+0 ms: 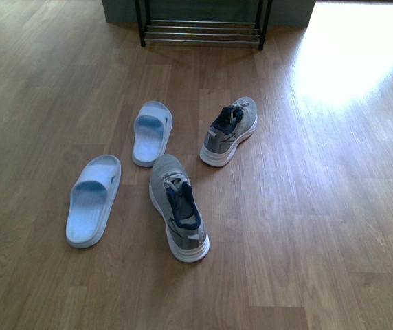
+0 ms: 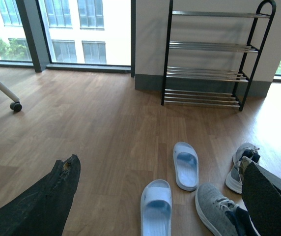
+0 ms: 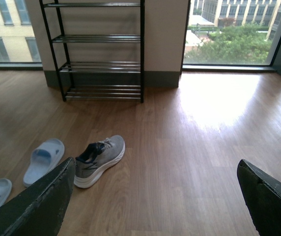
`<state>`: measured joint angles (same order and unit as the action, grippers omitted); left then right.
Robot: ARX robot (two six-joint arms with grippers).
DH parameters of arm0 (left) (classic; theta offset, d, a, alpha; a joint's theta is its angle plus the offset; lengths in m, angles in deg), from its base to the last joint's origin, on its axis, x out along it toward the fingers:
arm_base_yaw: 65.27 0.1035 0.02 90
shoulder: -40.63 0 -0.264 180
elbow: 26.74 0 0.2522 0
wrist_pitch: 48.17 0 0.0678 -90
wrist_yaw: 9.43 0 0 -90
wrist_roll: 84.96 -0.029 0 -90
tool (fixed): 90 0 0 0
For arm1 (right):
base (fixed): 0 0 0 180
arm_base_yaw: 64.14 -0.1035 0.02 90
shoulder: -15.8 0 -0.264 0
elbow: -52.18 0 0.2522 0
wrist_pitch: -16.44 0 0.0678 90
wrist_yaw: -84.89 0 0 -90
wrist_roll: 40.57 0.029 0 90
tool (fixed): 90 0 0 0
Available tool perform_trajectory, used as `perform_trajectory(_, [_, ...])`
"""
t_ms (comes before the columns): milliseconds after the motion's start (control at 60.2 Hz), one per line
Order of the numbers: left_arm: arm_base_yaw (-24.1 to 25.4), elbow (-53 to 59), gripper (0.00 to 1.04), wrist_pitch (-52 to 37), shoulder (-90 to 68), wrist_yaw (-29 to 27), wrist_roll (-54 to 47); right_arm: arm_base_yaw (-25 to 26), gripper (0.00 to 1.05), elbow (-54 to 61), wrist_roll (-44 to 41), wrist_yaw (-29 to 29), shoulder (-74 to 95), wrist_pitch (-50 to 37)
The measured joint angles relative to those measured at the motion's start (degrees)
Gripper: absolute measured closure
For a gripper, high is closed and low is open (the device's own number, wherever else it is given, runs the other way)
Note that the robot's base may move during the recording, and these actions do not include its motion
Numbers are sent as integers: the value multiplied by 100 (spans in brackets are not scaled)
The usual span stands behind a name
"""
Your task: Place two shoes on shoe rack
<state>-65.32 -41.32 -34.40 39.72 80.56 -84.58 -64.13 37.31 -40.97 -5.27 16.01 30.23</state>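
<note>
Two grey knit sneakers with white soles lie on the wooden floor: the near sneaker (image 1: 178, 206) points away from me, the far sneaker (image 1: 229, 130) is angled toward the shoe rack (image 1: 202, 31). Two pale blue slides (image 1: 94, 199) (image 1: 152, 132) lie to their left. The black-framed rack (image 2: 209, 54) with chrome bars stands against the far wall. My left gripper (image 2: 160, 196) is open, held high and short of the slides (image 2: 156, 206) and the near sneaker (image 2: 219, 211). Over bare floor, my right gripper (image 3: 155, 196) is open too, the far sneaker (image 3: 99, 160) ahead of and below its fingers.
A white leg on a castor (image 2: 15, 105) stands at the far left by the windows. Sunlight glares on the floor (image 1: 347, 62) right of the rack. A grey skirting (image 3: 165, 78) runs along the wall behind the rack.
</note>
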Motion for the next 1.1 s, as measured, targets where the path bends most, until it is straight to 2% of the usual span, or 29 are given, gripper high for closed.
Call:
perform_trajectory(465, [-2,-2,9,2,-2,-9,0,0,9,0,0,0,0,0])
perform_trajectory(499, [-153,-122,9,350,-210,-647,334,0,9,0,0,0,0,0])
perform_trajectory(532, [-645,-544,9,1296,-835,-1888,1049,0,9,0,0,0,2,0])
perform_trajectory(548, [-778,-667,9,1521,-1062,-2225,1270,0,9,0,0,-4,2,0])
perform_trajectory(565, [-1025,-887,9,1904,-1528,-2855,1696,0,9,2,0,-2,2,0])
perform_trajectory(582, [-1130,-990,9,2052,-1762,-3141,1794,0,9,0,0,0,0,0])
perform_trajectory(615, [-1469,-1311,9,2291,-2656,-4002,2743,0,9,0,0,11,0,0])
perform_trajectory(648, [-1655,-1510,9,2212,-3248,-4398,3289,0,9,0,0,15,2,0])
perform_trajectory(681, [-1749,-1711,9,1980,-3807,-4507,3738,0,9,2,0,17,2,0])
perform_trajectory(748, [-1779,-2122,9,1373,-4868,-4308,4266,0,9,0,0,15,0,0])
perform_trajectory(848, [-1703,-2671,9,505,-6561,-3558,4544,0,9,0,0,15,0,0])
perform_trajectory(931, [-1631,-3016,9,17,-7925,-2946,4511,0,9,0,0,15,2,0])
perform_trajectory(1097, [-1561,-3624,9,-522,-9971,-2216,4120,0,9,2,0,15,0,0])
